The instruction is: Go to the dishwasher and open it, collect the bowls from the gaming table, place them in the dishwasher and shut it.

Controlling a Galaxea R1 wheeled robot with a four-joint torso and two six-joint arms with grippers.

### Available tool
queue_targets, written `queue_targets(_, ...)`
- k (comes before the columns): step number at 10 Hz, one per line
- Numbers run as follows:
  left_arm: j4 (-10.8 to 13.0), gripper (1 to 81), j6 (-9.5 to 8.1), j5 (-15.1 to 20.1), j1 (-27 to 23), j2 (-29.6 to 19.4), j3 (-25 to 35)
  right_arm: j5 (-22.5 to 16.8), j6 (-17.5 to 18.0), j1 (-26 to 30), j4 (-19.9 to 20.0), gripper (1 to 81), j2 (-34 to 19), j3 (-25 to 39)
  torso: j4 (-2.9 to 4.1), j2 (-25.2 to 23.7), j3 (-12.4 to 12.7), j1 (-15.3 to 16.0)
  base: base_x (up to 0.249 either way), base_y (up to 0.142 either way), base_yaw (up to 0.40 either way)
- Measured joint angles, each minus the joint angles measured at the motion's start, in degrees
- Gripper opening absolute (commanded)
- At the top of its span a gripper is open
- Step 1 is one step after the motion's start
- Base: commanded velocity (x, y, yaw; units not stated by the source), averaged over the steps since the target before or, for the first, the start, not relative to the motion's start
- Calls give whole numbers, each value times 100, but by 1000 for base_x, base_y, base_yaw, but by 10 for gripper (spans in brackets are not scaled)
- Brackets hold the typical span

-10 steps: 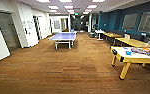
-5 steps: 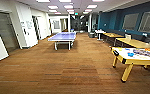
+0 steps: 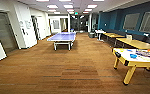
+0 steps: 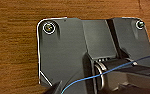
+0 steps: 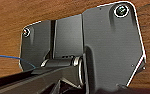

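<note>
The gaming table [image 3: 130,63], with a white top and yellow sides and legs, stands at the right of the head view, a short way ahead of me. On its top lies a bright blue bowl [image 3: 133,56], with further small blurred items beside it that I cannot make out. The dishwasher is out of view. In both wrist views the robot's own dark plate hangs over the wood floor [image 4: 13,47], [image 5: 11,22].
A blue table-tennis table [image 3: 63,37] stands mid-hall ahead. Yellow-topped dining tables [image 3: 136,43] line the dark blue right wall. A white wall corner [image 3: 26,27] and a glass door [image 3: 3,32] are on the left. Brown wood flooring [image 3: 66,72] stretches between them.
The whole head picture has spread slightly outward, so I have driven forward a little. Nothing in the hall has moved.
</note>
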Motion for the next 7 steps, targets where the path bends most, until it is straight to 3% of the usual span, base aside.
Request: queue_targets(7, -2, 811, 0, 7, 28, -1, -9, 2, 0, -2, 0, 811, 44, 16, 0, -2, 0, -4, 183, 0, 0)
